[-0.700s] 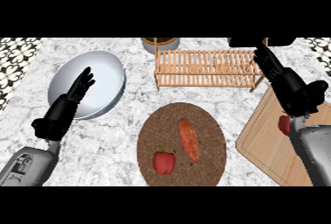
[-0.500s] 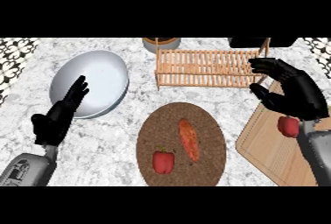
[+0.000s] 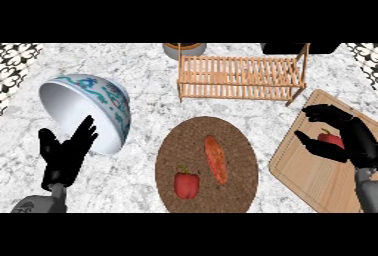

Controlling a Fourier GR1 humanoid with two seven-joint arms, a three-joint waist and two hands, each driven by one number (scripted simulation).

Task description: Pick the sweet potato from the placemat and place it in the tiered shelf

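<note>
Since the earlier frames the right hand (image 3: 353, 137) has dropped from beside the tiered shelf (image 3: 241, 75) to a position over the cutting board (image 3: 317, 170); the left hand (image 3: 68, 155) has sunk lower and nearer the view's lower edge.

Marble counter (image 3: 140, 85): bears all items.

Bowl (image 3: 88, 111), white with blue pattern: just beyond the left hand's fingertips, tipped on its side.

Tiered shelf, wooden slats: beyond the right hand, toward its inner side.

Cutting board: beneath the right hand.

Placemat (image 3: 207, 167), round, brown: between the two hands.

Sweet potato (image 3: 215, 159): on the placemat, well to the inner side of the right hand, untouched.

Red pepper (image 3: 186, 183): on the placemat, beside the sweet potato.

Second red item (image 3: 332, 140): on the board, between the right thumb and fingers.

Right hand: wide, fingers bent, gripping nothing. Left hand: flat, fingers straight and spread.
</note>
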